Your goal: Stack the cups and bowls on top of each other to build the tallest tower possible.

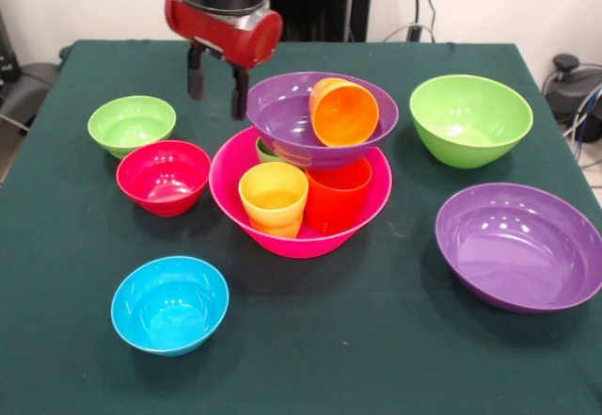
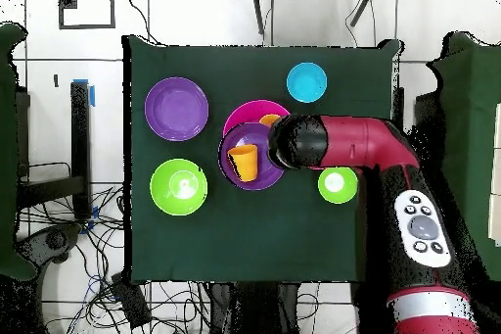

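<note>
The large hot-pink bowl point(image 1: 310, 239) sits mid-table and holds an upright yellow-orange cup point(image 1: 273, 197), a red-orange cup point(image 1: 337, 194) and a mostly hidden green cup point(image 1: 266, 151). A purple bowl point(image 1: 282, 114) rests tilted on those cups, with the orange cup point(image 1: 343, 112) lying on its side inside it. My gripper point(image 1: 216, 86) is open and empty. It hangs just to the left of that purple bowl. In the overhead view the arm point(image 2: 333, 142) covers the gripper, beside the stacked purple bowl point(image 2: 256, 175) and orange cup point(image 2: 243, 162).
Loose bowls ring the stack: small light-green point(image 1: 132, 123), red point(image 1: 163, 177), blue point(image 1: 169, 304), medium light-green point(image 1: 470, 119), second purple point(image 1: 519, 246). In the overhead view the arm hides the red bowl.
</note>
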